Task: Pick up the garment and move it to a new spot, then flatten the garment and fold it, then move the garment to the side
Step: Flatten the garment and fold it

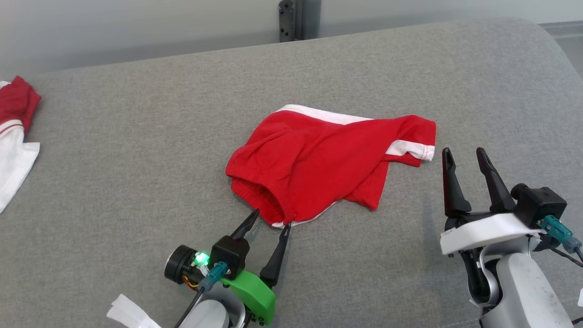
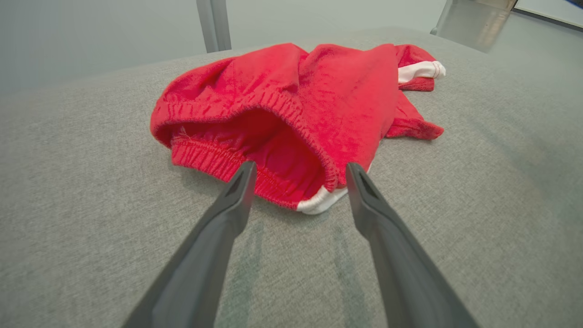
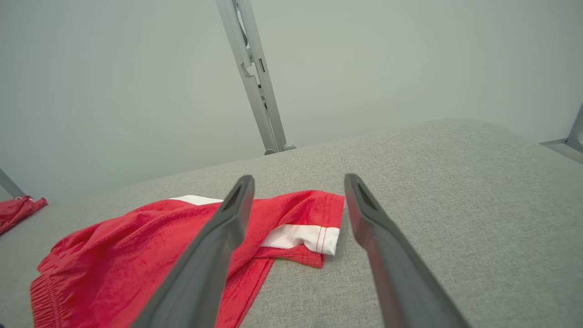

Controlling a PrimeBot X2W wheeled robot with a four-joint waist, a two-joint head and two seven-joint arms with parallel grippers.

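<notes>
Setting: a robotics test room. A grey fabric-covered work surface point(image 1: 136, 205) extends ahead of the left claw point(image 1: 272, 218) and the right claw point(image 1: 464, 151). Beyond their fingertips stand a bare pale wall point(image 1: 136, 27) and a metal post point(image 1: 291, 18). A red-and-white garment point(image 1: 16, 127) lies far left of the left claw.

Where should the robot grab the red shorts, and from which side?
Pinch the stretchy waistband of the red shorts, coming from the robot's near side. That rim is thick, lifts off the grey cushion and gapes toward the open left gripper, so one finger could probably slide inside.
</notes>
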